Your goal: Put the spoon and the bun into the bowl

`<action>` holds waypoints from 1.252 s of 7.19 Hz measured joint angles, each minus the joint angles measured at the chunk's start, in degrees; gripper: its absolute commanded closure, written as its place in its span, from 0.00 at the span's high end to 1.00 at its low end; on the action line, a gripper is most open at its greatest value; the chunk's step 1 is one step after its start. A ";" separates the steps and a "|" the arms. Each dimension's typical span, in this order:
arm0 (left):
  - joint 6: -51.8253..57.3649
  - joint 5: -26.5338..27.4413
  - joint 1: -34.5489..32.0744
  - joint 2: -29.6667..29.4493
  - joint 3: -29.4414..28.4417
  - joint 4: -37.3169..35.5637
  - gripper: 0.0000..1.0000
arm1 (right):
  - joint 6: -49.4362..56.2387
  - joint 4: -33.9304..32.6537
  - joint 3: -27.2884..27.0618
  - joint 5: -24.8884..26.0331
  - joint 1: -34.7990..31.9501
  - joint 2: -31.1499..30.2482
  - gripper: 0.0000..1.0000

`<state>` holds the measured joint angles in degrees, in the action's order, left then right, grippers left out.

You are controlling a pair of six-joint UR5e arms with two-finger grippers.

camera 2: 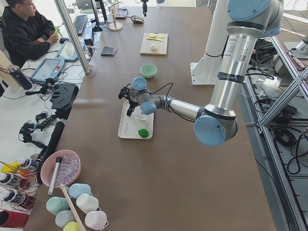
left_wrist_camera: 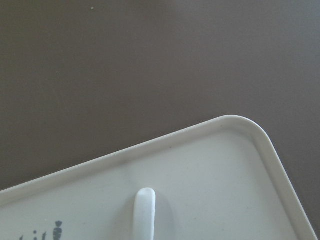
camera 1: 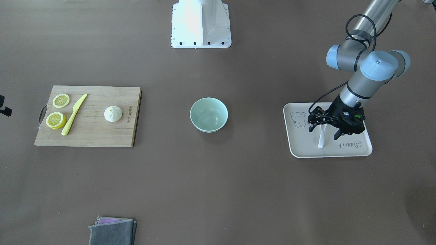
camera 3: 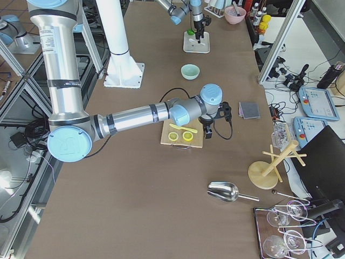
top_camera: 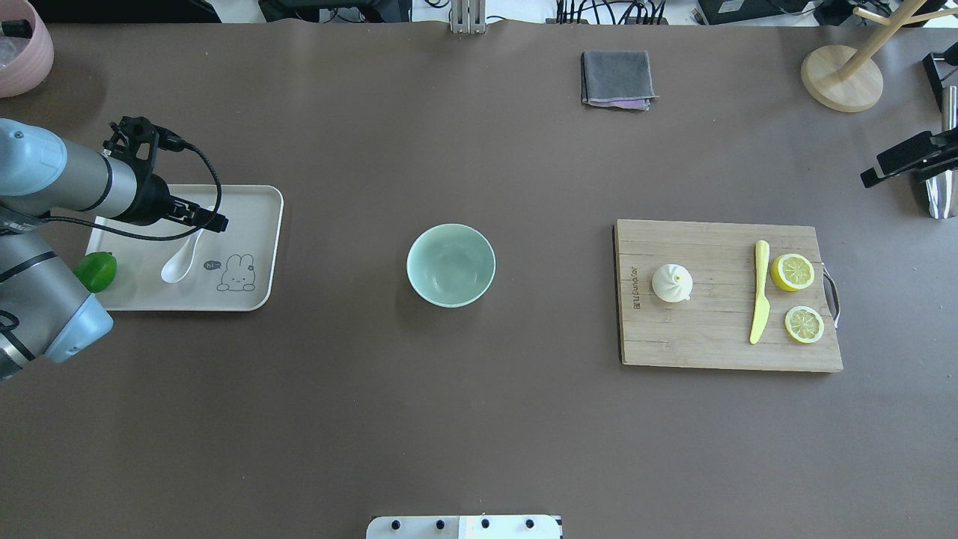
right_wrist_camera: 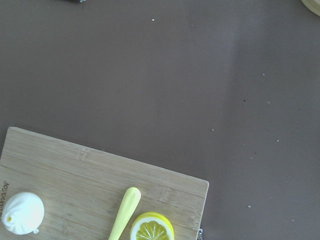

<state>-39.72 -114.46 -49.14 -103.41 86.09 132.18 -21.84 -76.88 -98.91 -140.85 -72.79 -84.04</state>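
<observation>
1. While the left gripper (camera 1: 324, 132) hangs low over the cream tray (top_camera: 258, 206), its fingers are spread, one on each side of the handle of the spoon (top_camera: 179, 262). Whether they touch it cannot be told.
2. That tray holds the white spoon, lying with its scoop toward the robot and its handle toward the far rim. It also holds a green round fruit (top_camera: 96, 271) at the end nearest the left arm.
3. The mint-green bowl (top_camera: 450, 265) stands upright mid-table, well apart from tray and board. Spoon and bun are both outside it.
4. The wooden cutting board (top_camera: 711, 352) carries the bun (top_camera: 671, 283), upright on its flat base. It also carries a yellow knife (top_camera: 760, 299) and two lemon pieces (top_camera: 792, 272) just beside the knife.
5. The right gripper (camera 3: 207, 128) hovers beside the board; it is spread open.
6. Printed on the tray are a rabbit drawing (top_camera: 237, 273) with a small "hi" bubble and the script word "Rabbit" (camera 1: 351, 144). Some lettering (top_camera: 637, 287) runs along the board's edge near the bun, too small to read.
</observation>
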 measured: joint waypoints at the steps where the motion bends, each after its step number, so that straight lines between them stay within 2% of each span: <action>1: -0.14 -0.16 0.03 -0.11 -0.76 0.89 0.87 | -2.98 0.10 0.02 0.22 1.36 1.21 1.00; 2: -0.24 -0.29 0.10 -0.06 -1.05 1.19 0.82 | -4.91 0.14 0.02 0.50 2.44 2.23 1.00; 5: -0.45 -0.31 0.20 0.45 -1.48 1.30 0.80 | -7.35 0.15 -0.21 0.70 3.57 3.61 1.00; 6: -0.45 -0.30 0.23 0.55 -1.67 1.30 0.58 | -8.40 0.15 -0.35 0.73 3.93 4.01 1.00; 7: -0.49 -0.27 0.25 0.59 -1.75 1.18 0.29 | -9.12 0.15 -0.45 0.76 4.22 4.29 1.00; 8: -0.56 -0.25 0.27 0.59 -1.77 0.93 0.05 | -9.44 0.15 -0.52 0.81 4.43 4.51 1.00; 9: -0.60 -0.24 0.27 0.57 -1.80 0.66 0.00 | -9.58 0.15 -0.55 0.83 4.62 4.68 1.00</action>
<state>-40.32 -114.70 -48.87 -102.84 84.29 132.84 -31.43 -76.73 -99.47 -140.02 -68.17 -79.36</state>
